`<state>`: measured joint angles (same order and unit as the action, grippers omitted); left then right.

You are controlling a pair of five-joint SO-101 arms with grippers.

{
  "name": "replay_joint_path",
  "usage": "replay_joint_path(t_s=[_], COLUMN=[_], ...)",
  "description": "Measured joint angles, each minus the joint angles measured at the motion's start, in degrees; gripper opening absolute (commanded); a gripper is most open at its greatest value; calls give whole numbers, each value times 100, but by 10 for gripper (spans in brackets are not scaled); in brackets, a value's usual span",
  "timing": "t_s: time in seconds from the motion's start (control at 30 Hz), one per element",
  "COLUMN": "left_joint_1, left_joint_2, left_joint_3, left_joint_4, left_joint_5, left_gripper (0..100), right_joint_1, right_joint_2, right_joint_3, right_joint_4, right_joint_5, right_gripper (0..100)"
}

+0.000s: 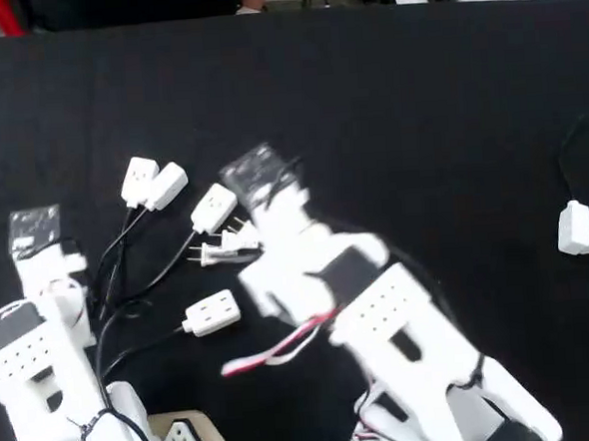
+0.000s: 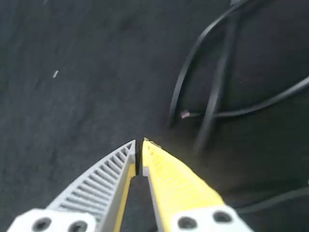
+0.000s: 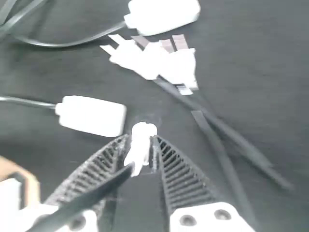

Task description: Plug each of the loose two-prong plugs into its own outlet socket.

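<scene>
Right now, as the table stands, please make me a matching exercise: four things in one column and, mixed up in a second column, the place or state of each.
Things
1. left gripper
2. right gripper
3. loose plugs
4. lone white block

Places and states
A. lies far to the right, apart from the other things
B. shut on a small white part
C. shut and empty, beside black cords
D. lie with prongs bare among the sockets

Pairs: 1-C, 2-B, 3-D, 4-A

Bright, even light over matte black table (image 1: 417,103)
</scene>
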<state>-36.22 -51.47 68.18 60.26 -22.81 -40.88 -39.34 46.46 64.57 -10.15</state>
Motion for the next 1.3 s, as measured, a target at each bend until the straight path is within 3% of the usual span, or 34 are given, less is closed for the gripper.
replay_joint_path(t_s=[0.33, 0.7, 1.03, 1.3], left_joint_1=[-352, -352, -352, -352], left_joint_2=[0, 0, 0, 0], left_joint_3=[774, 809, 809, 809], left_joint_4=[-607, -615, -615, -615], left_joint_5=[-897, -932, -932, -932], left_gripper=[30, 31, 30, 30], right_joint_1=[-1213, -1152, -721, -580], right_joint_2=[299, 325, 1662, 1802], right_joint_3=[633, 642, 360, 299], right_joint_4=[-993, -1090, -1600, -1591], right_joint_5=[-1785, -2259, -2374, -2382], right_gripper=[12, 12, 12, 12])
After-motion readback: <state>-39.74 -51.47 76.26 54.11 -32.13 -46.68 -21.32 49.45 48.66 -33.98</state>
